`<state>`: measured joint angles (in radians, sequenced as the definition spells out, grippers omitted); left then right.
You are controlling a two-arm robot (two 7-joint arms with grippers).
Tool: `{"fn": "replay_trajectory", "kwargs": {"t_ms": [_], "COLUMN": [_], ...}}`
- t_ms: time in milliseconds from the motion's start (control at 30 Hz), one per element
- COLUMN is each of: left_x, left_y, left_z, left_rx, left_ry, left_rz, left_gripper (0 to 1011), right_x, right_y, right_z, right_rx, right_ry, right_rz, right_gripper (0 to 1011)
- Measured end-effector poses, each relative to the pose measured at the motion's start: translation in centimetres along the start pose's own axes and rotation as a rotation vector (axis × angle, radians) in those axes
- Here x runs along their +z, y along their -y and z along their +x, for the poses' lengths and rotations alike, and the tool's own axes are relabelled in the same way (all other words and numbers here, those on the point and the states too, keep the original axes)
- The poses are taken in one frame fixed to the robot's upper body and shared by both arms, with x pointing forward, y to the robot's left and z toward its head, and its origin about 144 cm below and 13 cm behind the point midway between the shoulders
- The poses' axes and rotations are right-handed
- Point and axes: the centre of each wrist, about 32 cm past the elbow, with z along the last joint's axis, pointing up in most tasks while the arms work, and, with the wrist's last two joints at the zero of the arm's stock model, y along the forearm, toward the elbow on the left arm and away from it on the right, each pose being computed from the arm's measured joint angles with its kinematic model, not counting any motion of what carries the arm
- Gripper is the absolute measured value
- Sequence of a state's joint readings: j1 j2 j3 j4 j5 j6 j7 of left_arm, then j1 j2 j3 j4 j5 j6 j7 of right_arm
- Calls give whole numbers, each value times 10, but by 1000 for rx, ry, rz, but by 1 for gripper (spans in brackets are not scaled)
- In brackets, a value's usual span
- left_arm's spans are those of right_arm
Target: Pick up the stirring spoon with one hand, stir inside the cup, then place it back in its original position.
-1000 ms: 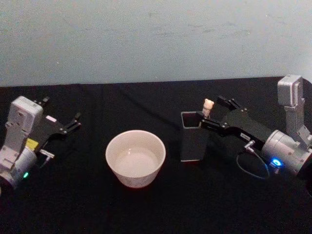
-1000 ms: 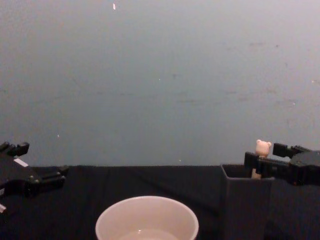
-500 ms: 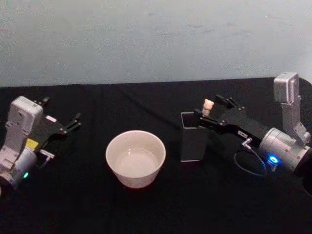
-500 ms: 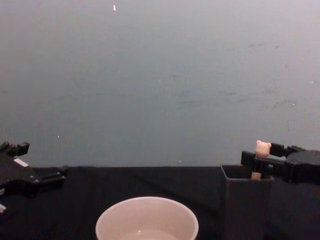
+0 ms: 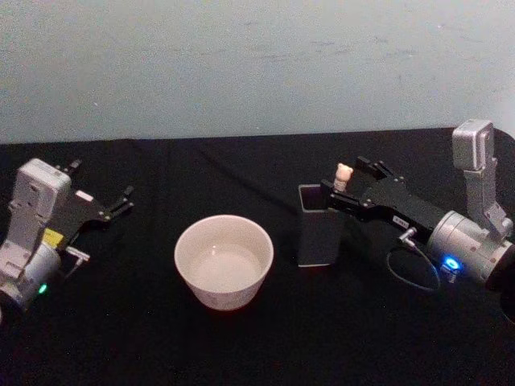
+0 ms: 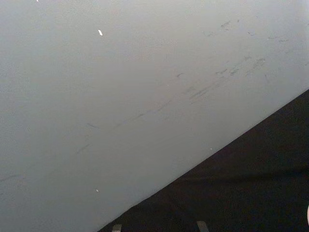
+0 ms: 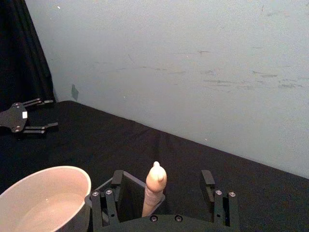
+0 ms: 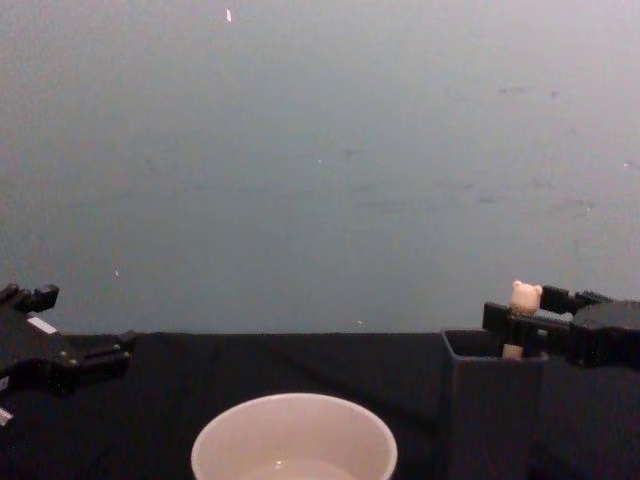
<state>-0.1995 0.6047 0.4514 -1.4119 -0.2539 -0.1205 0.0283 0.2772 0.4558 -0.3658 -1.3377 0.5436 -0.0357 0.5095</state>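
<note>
**Head view:** The right gripper (image 5: 344, 182) is seen right of centre, reached in over the dark grey holder (image 5: 317, 237). The stirring spoon (image 5: 344, 174) stands upright in the holder, with its bear head poking above the rim between the jaws. The cup (image 5: 219, 291) sits lower centre on the black counter (image 5: 241, 346), just left of the holder and not touching it. The left gripper (image 5: 101, 185) is parked at the left edge with its jaws spread wide and nothing held.

**Left wrist view:** A grey wall (image 6: 145, 72) and a strip of counter are seen.

**Right wrist view:** The jaws are set wide, one on each side of the beige handle. A gap is visible on both sides, so no contact is made. The cup rim is seen at lower left.

**Chest view:** The bear head shows at the right edge. The jaws are level just under it and above the holder rim.

**Step:** The step is judged to be the grasp of the spoon, with lifting and stirring not yet done.
- The handle should be centred between the jaws before they are closed.
- The grip is best taken below the bear head and clear of the rim.
- The jaws should be closed gently so the slim handle is not twisted.
- The spoon should be lifted straight up so its bowl clears the walls and the holder is not tipped toward the cup.
</note>
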Motion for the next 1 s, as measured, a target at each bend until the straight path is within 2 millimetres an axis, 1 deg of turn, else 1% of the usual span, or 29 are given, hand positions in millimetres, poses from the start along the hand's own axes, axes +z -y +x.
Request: {"fn": "replay_trajectory", "kwargs": {"t_ms": [100, 200, 267, 300, 400, 467, 500, 533, 567, 667, 700, 733, 767, 800, 967, 1000], "left_x": [0, 0, 0, 0, 0, 0, 0, 0, 0, 0, 0, 0, 0, 0, 0, 0], "left_y": [0, 0, 0, 0, 0, 0, 0, 0, 0, 0, 0, 0, 0, 0, 0, 0], "left_z": [0, 0, 0, 0, 0, 0, 0, 0, 0, 0, 0, 0, 0, 0, 0, 0], "left_rx": [0, 0, 0, 0, 0, 0, 0, 0, 0, 0, 0, 0, 0, 0, 0, 0], "left_ry": [0, 0, 0, 0, 0, 0, 0, 0, 0, 0, 0, 0, 0, 0, 0, 0], "left_rz": [0, 0, 0, 0, 0, 0, 0, 0, 0, 0, 0, 0, 0, 0, 0, 0], "left_gripper": [1001, 1001, 1001, 1001, 1001, 1001, 1001, 1001, 1001, 1001, 1001, 1001, 1001, 1001, 1001, 1001], "right_x": [0, 0, 0, 0, 0, 0, 0, 0, 0, 0, 0, 0, 0, 0, 0, 0], "right_y": [0, 0, 0, 0, 0, 0, 0, 0, 0, 0, 0, 0, 0, 0, 0, 0], "right_z": [0, 0, 0, 0, 0, 0, 0, 0, 0, 0, 0, 0, 0, 0, 0, 0], "right_rx": [0, 1, 1, 1, 0, 1, 0, 1, 1, 0, 0, 1, 1, 1, 1, 1], "right_ry": [0, 1, 1, 1, 2, 2, 2, 2, 2, 2, 2, 2, 2, 2, 2, 2], "right_rz": [0, 0, 1, 1, 1, 1, 1, 1, 1, 1, 1, 1, 1, 1, 2, 2], "right_gripper": [993, 913, 883, 834, 785, 704, 684, 624, 624, 502, 482, 443, 383, 383, 234, 228]}}
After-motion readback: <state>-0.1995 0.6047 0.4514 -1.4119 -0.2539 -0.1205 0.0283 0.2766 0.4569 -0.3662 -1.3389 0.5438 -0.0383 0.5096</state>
